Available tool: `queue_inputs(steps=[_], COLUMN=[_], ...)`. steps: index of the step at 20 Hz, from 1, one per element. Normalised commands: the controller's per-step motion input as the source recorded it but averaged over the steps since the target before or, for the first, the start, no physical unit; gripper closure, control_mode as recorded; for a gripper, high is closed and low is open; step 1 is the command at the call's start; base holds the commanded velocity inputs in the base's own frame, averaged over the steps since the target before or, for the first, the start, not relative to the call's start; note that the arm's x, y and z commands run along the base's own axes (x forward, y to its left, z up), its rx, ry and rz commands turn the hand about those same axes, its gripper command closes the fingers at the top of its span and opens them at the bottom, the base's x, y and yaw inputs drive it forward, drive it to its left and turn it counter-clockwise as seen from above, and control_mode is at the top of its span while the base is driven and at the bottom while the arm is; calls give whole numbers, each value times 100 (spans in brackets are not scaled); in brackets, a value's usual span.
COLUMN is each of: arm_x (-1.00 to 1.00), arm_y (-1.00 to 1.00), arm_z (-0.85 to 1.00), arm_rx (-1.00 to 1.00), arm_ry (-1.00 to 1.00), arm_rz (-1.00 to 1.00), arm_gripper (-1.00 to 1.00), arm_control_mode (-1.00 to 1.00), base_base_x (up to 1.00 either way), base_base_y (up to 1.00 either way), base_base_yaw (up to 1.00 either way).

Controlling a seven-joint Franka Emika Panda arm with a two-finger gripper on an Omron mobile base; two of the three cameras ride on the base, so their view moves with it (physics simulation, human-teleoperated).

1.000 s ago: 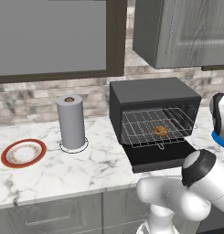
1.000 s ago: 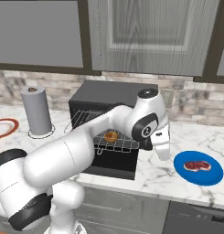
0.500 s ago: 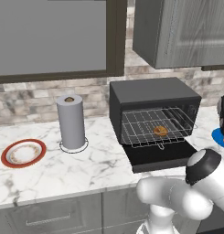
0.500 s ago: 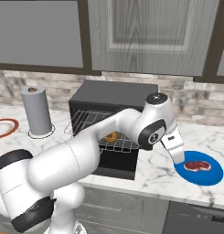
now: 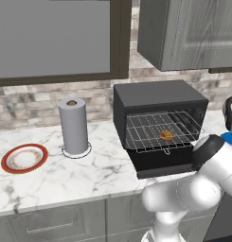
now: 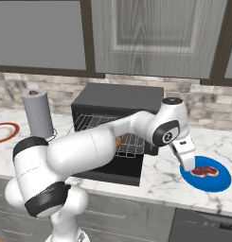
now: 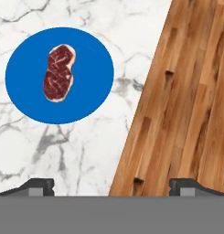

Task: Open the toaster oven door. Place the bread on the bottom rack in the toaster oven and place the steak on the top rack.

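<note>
Swinging out to the right over the last second, the arm has carried the end effector (image 6: pixel 189 166) away from the toaster oven (image 6: pixel 118 124) and over toward the blue plate (image 6: pixel 220 180). Fingers stand wide apart, nothing between them. From the hand view the steak (image 7: pixel 59 72) lies on the blue plate ahead of the end effector and off to one side, well clear of the tips (image 7: pixel 38 185); the marble desk (image 7: pixel 77 151) edge and wood floor (image 7: pixel 186 91) run below. Behind the end effector, the toaster oven door (image 5: pixel 160 165) hangs down open, and the bread (image 5: pixel 166 136) sits on the bottom rack (image 5: pixel 157 139), unchanged. Top rack (image 5: pixel 160 122) is bare.
</note>
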Motion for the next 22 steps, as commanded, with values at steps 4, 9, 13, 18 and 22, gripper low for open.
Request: queue_inputs(steps=[4,9,13,18,22], arm_x=[3,10,21,29,34], arm_y=[-22,-4,-13,-38,-52], arm_z=[0,-8,-33,-31,0], arm_rx=[25,19,13,9,0], arm_ry=[9,-8,-13,3,18], arm_rz=[0,0,1,4,11], arm_gripper=[-100,-100,-100,-100,-100], arm_control_mode=[-100,-100,-100,-100,-100], base_base_x=[0,0,0,0,0], base_base_y=[0,0,0,0,0], base_base_yaw=[0,0,0,0,0])
